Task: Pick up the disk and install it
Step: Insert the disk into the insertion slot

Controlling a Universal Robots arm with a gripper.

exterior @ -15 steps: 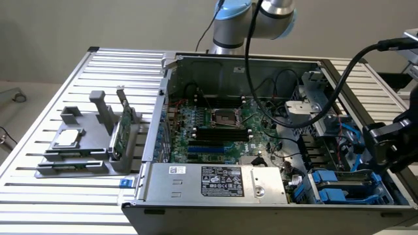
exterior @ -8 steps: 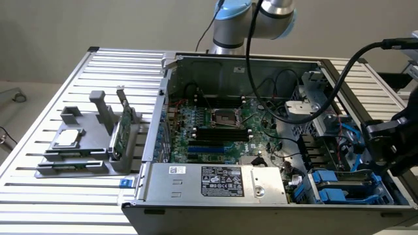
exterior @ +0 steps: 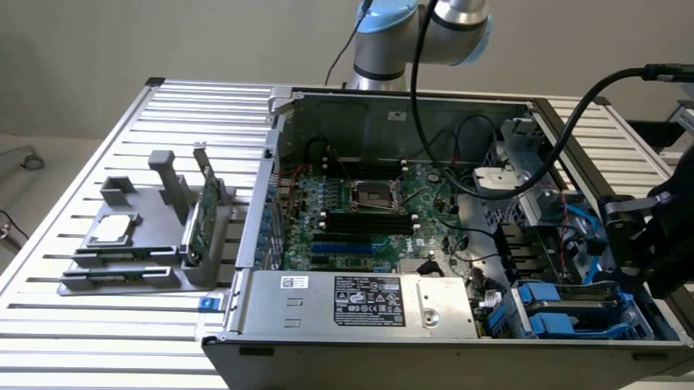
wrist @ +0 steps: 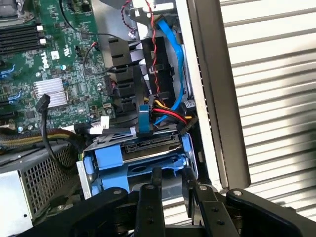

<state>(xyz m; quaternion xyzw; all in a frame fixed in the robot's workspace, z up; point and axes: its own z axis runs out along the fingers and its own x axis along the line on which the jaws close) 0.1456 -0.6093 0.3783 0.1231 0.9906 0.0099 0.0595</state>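
The disk (wrist: 148, 151), silver-grey in a blue plastic carrier, lies low in the drive bay at the corner of the open computer case (exterior: 271, 244). In the exterior view the disk (exterior: 564, 313) sits at the case's lower right. My black gripper (wrist: 171, 174) reaches down onto its near end, with one finger on each side of the carrier's edge, part open. In the exterior view the gripper (exterior: 638, 272) hangs just above the bay at the far right. A blue flat cable and a black plug with red and yellow wires hang right behind the disk.
The green motherboard (exterior: 369, 211) fills the case floor, and the grey power supply (exterior: 358, 301) runs along the front. Loose cables (wrist: 163, 74) crowd the bay. A grey fixture (exterior: 130, 244) on the slatted table holds a small silver chip and an upright green card.
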